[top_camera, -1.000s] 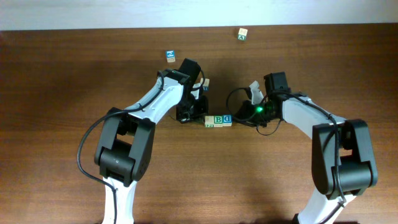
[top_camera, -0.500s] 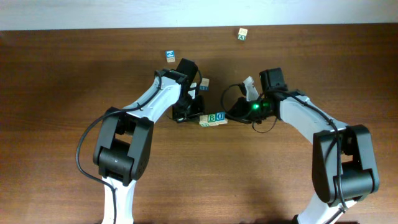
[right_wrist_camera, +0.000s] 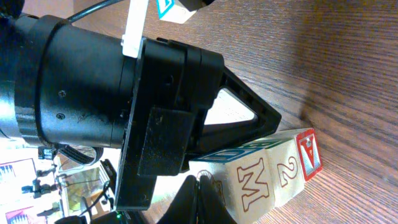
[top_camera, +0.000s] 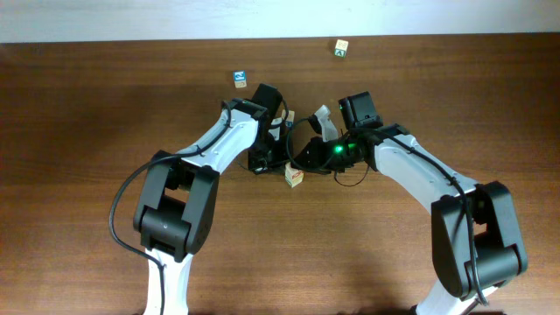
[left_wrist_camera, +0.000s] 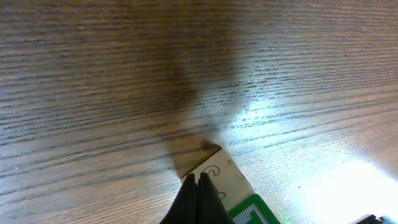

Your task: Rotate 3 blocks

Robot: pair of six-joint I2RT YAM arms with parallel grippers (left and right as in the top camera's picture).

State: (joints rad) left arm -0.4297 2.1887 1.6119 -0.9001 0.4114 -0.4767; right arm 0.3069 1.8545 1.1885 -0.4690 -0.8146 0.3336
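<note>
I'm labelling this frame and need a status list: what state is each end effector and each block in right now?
row of three blocks: touching side by side, lying flat
left end effector: shut, tips at the row's end block
right end effector: shut, gripping nothing, beside the row
blue-faced cube: alone, untouched
far cube: alone, untouched

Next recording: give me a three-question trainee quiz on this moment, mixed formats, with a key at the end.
1. True or false: the left gripper and right gripper are both shut.
2. In the right wrist view, which characters does the row of blocks show? A: M, 2, A. B: X, 7, Q. C: K, 5, Z.
3. Fill in: the loose cube beyond the left arm has a ___ top.
Key: 1 true; 2 A; 3 blue.
</note>
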